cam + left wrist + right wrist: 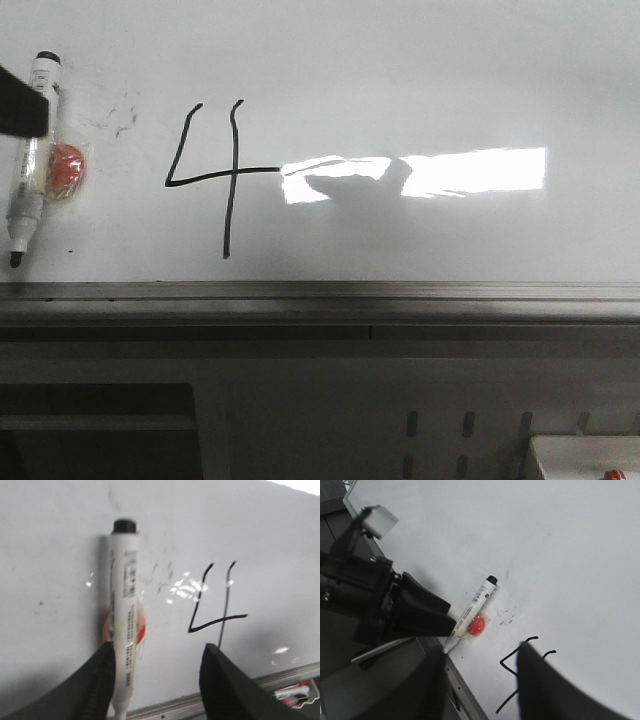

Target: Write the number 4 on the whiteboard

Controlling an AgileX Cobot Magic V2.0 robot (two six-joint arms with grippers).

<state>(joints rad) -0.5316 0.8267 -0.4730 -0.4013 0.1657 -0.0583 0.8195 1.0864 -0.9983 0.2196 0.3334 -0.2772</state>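
Sitting mid-board on the whiteboard (420,80), the 4 (215,175); marker (30,150) lies at its left by a red blob (68,168). Both hands half open: left hand (157,680), right hand (480,690).

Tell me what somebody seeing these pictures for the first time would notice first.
The black number 4 drawn on the whiteboard stands out first, left of centre in the front view. A bright rectangular glare stretches to the right from the end of its crossbar. At the board's far left lies a white marker, tip toward the grey edge strip, with a small red object beside it and the left gripper above it, jaws apart.
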